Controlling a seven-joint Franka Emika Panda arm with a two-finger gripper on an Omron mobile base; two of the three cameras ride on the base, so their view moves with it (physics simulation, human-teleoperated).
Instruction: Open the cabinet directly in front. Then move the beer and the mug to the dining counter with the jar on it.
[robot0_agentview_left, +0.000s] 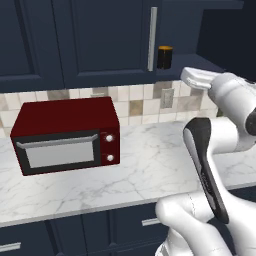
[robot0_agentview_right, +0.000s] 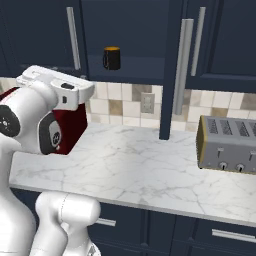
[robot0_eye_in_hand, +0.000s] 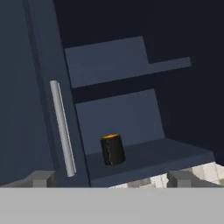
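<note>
Cabinet (robot0_agentview_right: 130, 35) stands open ahead of me: in the right base view one door is swung out edge-on toward the counter, its long silver handle (robot0_agentview_right: 183, 65) facing me, and the dark interior is exposed. Inside, the mug (robot0_agentview_right: 111, 58) sits upright on the lowest shelf, black with an orange top, near the left side of the opening and just beside the closed neighbouring door with its own bar handle (robot0_agentview_right: 73, 38). From the hand view I see the same mug (robot0_eye_in_hand: 113, 149) standing toward the front of that shelf, with a second shelf above it bare where I can see it. I see no bottle on the visible parts of the shelves; the far right of the interior is too dark for me to judge. My gripper (robot0_eye_in_hand: 111, 178) has its two tips set wide apart at the bottom corners of the hand view, holding nothing, aimed at the shelf with the mug between them and well beyond. In the left base view the hand (robot0_agentview_left: 200, 77) hangs in the air to the right of the mug (robot0_agentview_left: 165, 57), below shelf level and clear of it. On the marble worktop (robot0_agentview_right: 140, 175) below, a red microwave (robot0_agentview_left: 67, 135) stands at the left and a toaster (robot0_agentview_right: 227, 145) at the right.
</note>
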